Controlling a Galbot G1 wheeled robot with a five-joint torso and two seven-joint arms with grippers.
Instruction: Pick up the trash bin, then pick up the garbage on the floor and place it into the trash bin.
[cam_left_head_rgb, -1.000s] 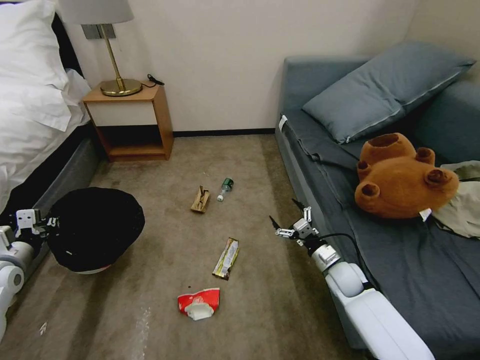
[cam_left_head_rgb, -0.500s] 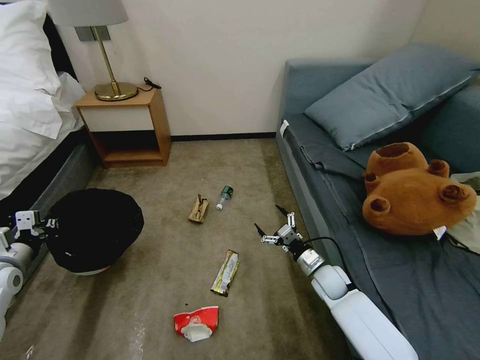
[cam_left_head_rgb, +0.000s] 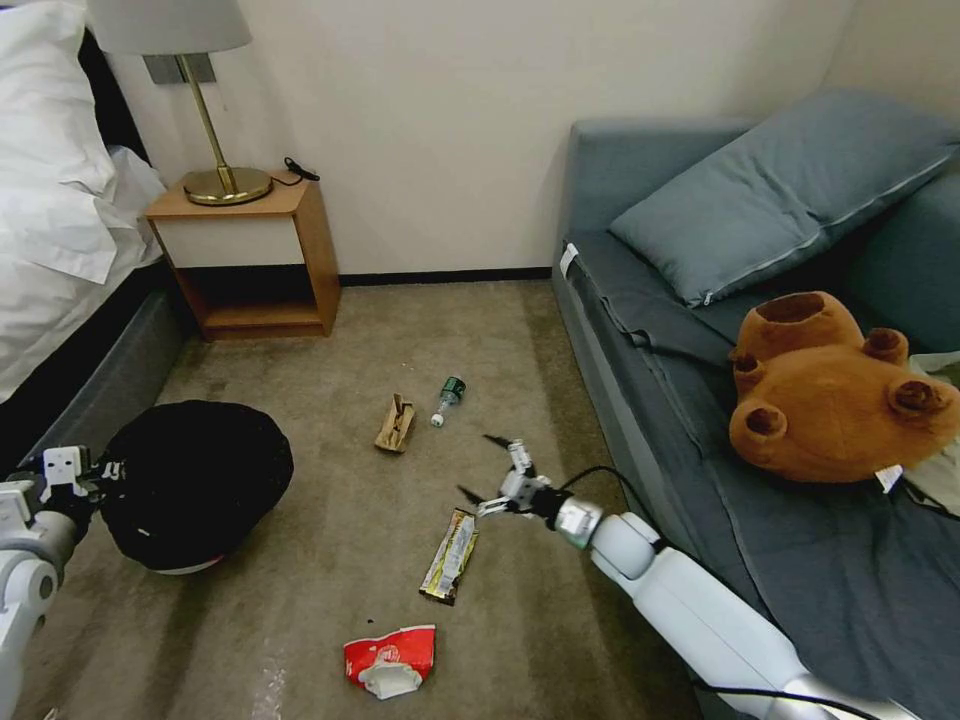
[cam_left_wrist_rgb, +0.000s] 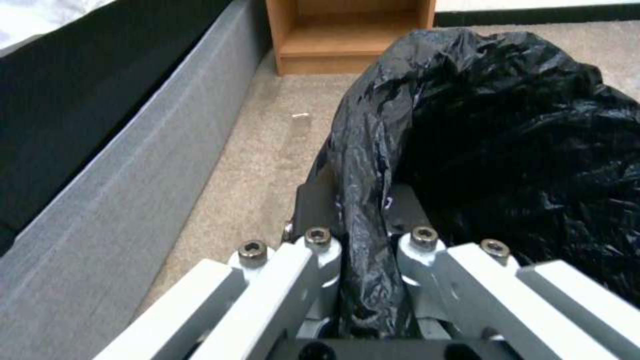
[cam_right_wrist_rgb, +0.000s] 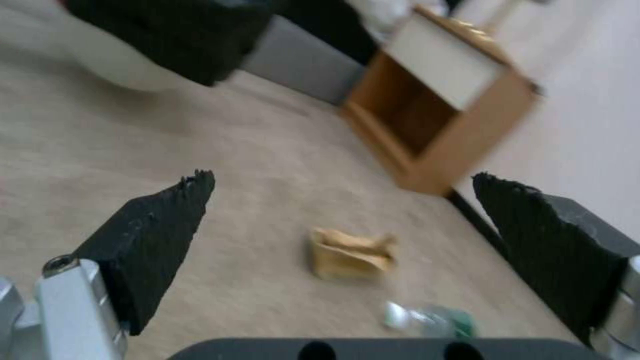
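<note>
On a beige bedroom carpet (cam_left_head_rgb: 330, 590) between a white-sheeted bed (cam_left_head_rgb: 60, 250) and a grey-blue sofa (cam_left_head_rgb: 800, 480), the left hand (cam_left_wrist_rgb: 363, 250) is clamped on the black-bagged rim of a round white plastic trash bin (cam_left_head_rgb: 195, 480) beside the bed. The right hand (cam_left_head_rgb: 490, 468), fingers spread wide and empty, moves well above the floor near a gold snack-bar wrapper (cam_left_head_rgb: 450, 555). A tan paper scrap (cam_left_head_rgb: 395, 423) and a small white-capped bottle (cam_left_head_rgb: 448, 397) lie beyond it; a red-and-white wrapper (cam_left_head_rgb: 390, 660) lies nearer.

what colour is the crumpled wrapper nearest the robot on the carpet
Red and white: the crumpled wrapper is red with a white patch, clearest in the head view.
</note>
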